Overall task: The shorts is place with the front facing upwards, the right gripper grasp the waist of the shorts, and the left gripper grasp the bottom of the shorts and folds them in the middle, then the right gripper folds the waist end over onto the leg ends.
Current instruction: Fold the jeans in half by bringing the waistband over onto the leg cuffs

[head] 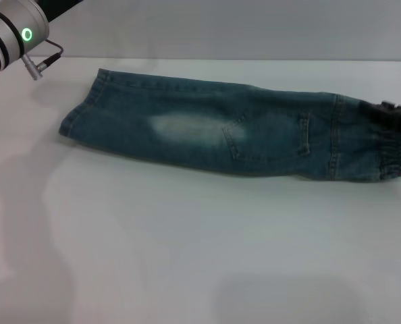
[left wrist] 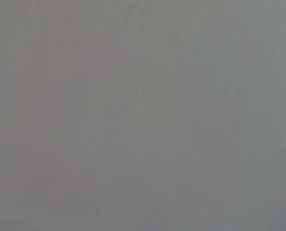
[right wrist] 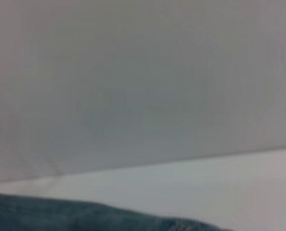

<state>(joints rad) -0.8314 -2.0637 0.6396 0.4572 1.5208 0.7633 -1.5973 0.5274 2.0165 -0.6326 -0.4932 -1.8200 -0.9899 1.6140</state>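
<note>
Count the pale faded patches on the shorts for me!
1 pale patch shows, near the middle of the shorts, closer to the leg ends. The shorts look folded lengthwise, so another may be hidden underneath.

we are looking at the shorts (head: 234, 131) lying flat on the white surface, already folded lengthwise so one leg is covering the other. they are showing blue-green denim with a pale faded patch on the thigh and a stitched pocket nearer the waist. the gathered elastic waist (head: 395, 154) is sitting at the right end, and the leg ends (head: 79, 111), straight stitched hems, are lying at the left end. in the right wrist view a strip of the denim (right wrist: 85, 216) is showing
</note>
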